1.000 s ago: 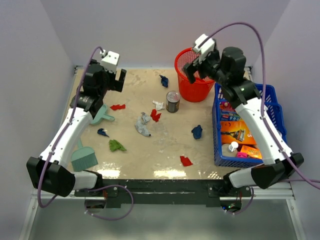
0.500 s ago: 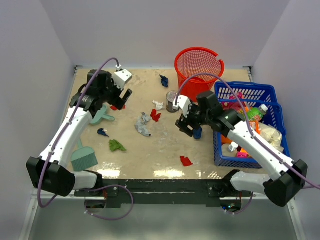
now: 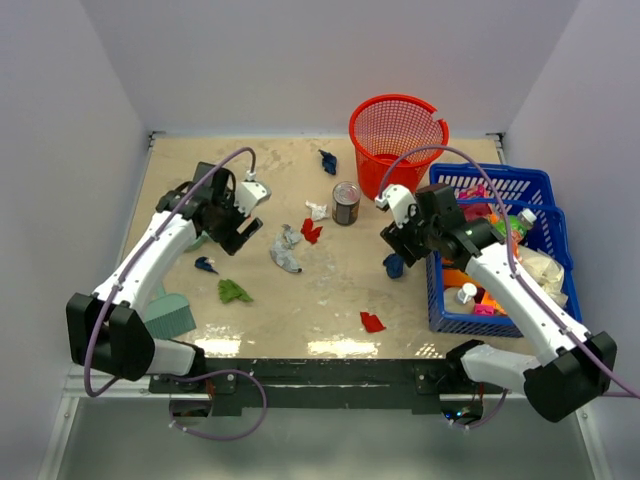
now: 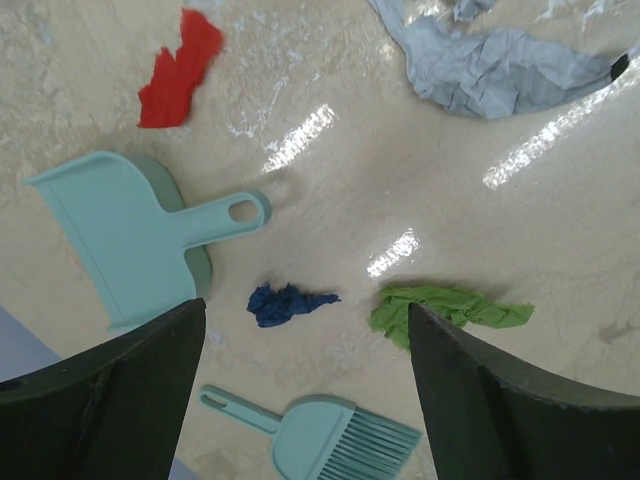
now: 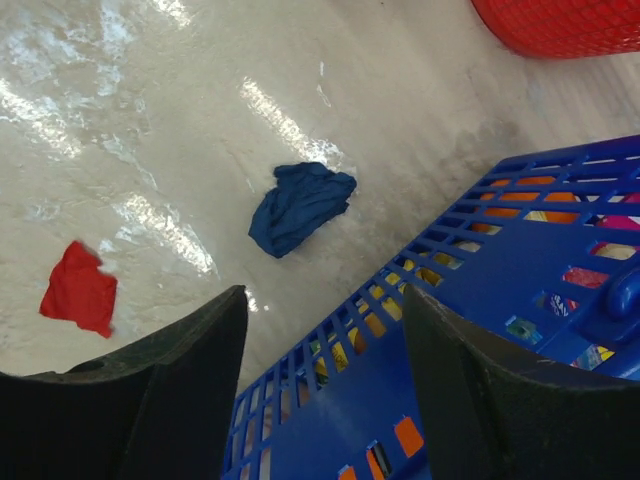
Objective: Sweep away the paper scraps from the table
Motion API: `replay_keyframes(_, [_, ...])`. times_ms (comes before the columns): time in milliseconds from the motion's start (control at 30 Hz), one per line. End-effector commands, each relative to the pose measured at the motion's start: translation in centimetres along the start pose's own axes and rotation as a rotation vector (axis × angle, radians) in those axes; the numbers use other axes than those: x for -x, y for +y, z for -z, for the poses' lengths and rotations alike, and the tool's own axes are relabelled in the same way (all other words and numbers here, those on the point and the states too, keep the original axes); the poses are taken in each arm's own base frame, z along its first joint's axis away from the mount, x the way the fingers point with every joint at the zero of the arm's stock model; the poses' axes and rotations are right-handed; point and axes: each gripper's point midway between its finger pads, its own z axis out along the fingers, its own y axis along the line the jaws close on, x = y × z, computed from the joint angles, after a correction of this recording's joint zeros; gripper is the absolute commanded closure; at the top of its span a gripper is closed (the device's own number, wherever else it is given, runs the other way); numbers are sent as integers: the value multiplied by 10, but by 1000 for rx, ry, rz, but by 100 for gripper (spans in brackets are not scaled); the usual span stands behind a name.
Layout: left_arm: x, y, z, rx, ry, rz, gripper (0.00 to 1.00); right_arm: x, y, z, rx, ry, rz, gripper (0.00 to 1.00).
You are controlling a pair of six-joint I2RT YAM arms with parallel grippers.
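top external: eight paper scraps (image 3: 285, 250) on table (image 3: 330, 290); left gripper (image 4: 306, 306), right gripper (image 5: 322, 292) both apart, empty.

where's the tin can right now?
Top view: the tin can stands upright right of centre on the table, just left of the red basket, with a white paper scrap close on its left.

arms (image 3: 150, 262): white links, black joints | cables (image 3: 235, 152): lilac — looped | fingers (image 4: 110, 400): black, blunt
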Motion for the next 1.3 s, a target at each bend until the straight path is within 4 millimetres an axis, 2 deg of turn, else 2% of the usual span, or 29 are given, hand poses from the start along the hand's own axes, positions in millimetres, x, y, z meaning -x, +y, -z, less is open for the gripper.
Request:
replay_keyframes(0, [-22,1,-3,19,86,-40,14,-30,-15,-1,-82,111,11,35])
replay_keyframes(67, [-27,8,-2,61,113,-45,14,-42,-18,-3,-102,147,-2,36])
replay_keyframes(200, [-49,27,4,178,241,-54,14,-58,-33,5,-180,203,-22,38])
replay_keyframes(333, [-84,44,30,281,390,-34,11,-59,-44,17,-225,218,-19,39])
replay_keyframes(433, [-108,55,41,325,448,55,8,-57,-41,18,-211,205,-19,39])
replay_keyframes(500, [-122,57,40,321,478,130,7,-42,-36,18,-168,131,-15,38])
replay_keyframes(533, [-133,61,39,321,505,186,7,-24,-21,20,-78,39,-4,33])
replay_keyframes(567, [-139,61,37,310,520,218,7,-13,-18,22,-54,-11,10,30])
replay_keyframes(600, [-147,58,37,298,546,257,7,6,-19,24,-43,-91,26,26])
replay_keyframes(633, [-154,57,35,283,573,283,7,25,-19,30,-33,-157,26,17])
replay_keyframes(667, [-163,58,34,270,584,329,7,38,-17,29,-8,-194,26,14])
replay_keyframes(733, [-174,60,34,257,592,396,7,67,-23,34,-11,-263,30,13])
replay_keyframes(767, [-178,61,32,251,587,420,8,72,-21,23,12,-245,35,12])
replay_keyframes(833, [-186,64,30,243,561,471,9,90,-21,21,18,-267,49,12])
replay_keyframes(867, [-194,61,28,230,574,471,10,94,-19,15,30,-261,54,13])
replay_keyframes(1033, [-234,57,30,235,631,510,14,119,2,5,75,-296,105,13])
replay_keyframes(1100, [-250,51,32,218,664,534,15,121,9,-2,96,-285,95,14])
replay_keyframes(1267, [-273,35,36,176,717,573,16,129,17,-7,120,-297,89,14])
